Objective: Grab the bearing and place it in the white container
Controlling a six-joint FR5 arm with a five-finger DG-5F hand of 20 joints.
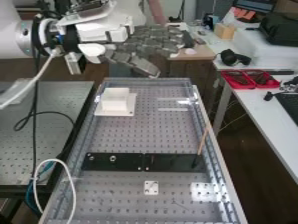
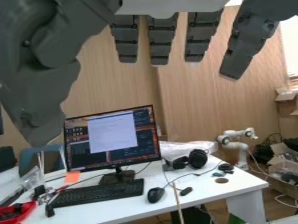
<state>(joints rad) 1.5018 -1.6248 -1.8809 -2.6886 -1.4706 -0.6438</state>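
High above the bench's far end, the hand [image 1: 149, 46] is held level in the high view, its fingers straight and open with nothing in them. The wrist view has the same straight fingers of the hand [image 2: 161, 40] hanging apart, with the thumb off to one side. A white container [image 1: 116, 101] stands on a pale plate at the bench's far left, lower than the hand. Nearer, a small round metallic piece [image 1: 113, 158] that looks like the bearing lies on a black strip [image 1: 169, 162]; a similar one [image 1: 91, 158] is left of it.
A thin stick [image 1: 203, 141] rises from the black strip's right end. Nearer lies a small white square plate [image 1: 151, 188]. Clear walls [image 1: 199, 107] edge the bench. Red trays [image 1: 251, 79] sit on the side desk. The wrist view has a monitor [image 2: 112, 139] and headphones [image 2: 197, 158].
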